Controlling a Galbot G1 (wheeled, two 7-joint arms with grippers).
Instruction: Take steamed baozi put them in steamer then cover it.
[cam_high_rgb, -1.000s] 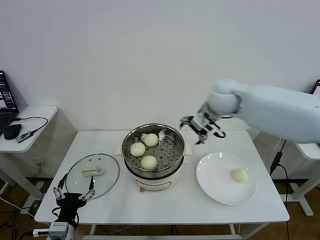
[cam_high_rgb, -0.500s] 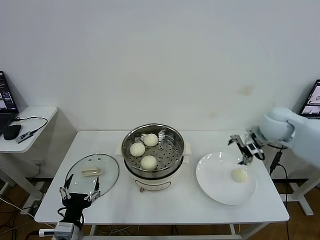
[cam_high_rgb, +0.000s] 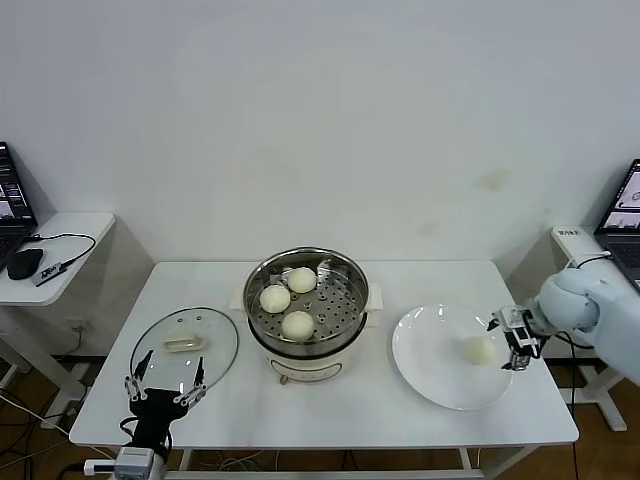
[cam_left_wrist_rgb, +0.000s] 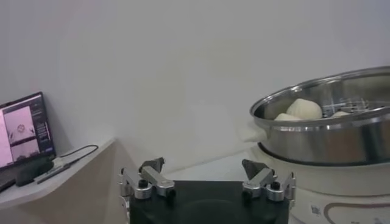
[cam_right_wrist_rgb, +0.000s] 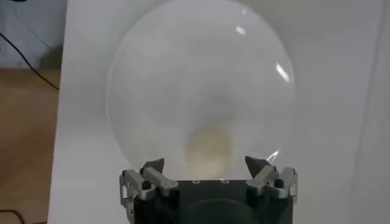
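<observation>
Baozi number four (cam_high_rgb: 480, 350) is the one in hand: it lies alone on the white plate (cam_high_rgb: 430, 375) at the right of the bench (cam_high_rgb: 380, 420), while three others (cam_high_rgb: 297, 325) already sit on the perforated tray of the steamer (cam_high_rgb: 306, 300) at the middle. The right gripper (cam_high_rgb: 514, 340) hangs just beside that last bun at the plate's right edge, jaws spread wide and empty; its wrist view shows the bun (cam_right_wrist_rgb: 208, 149) lying ahead between the two fingertips. The step is judged to be the reach for the final bun. Next, the gripper needs to come forward and down so the fingers straddle the bun, then close gently, since the soft dough would dent easily. The glass lid (cam_high_rgb: 185, 345) lies flat on the bench left of the steamer, not yet used. The left gripper (cam_high_rgb: 163, 385) waits near the lid's front rim, likewise wide and holding nothing.
</observation>
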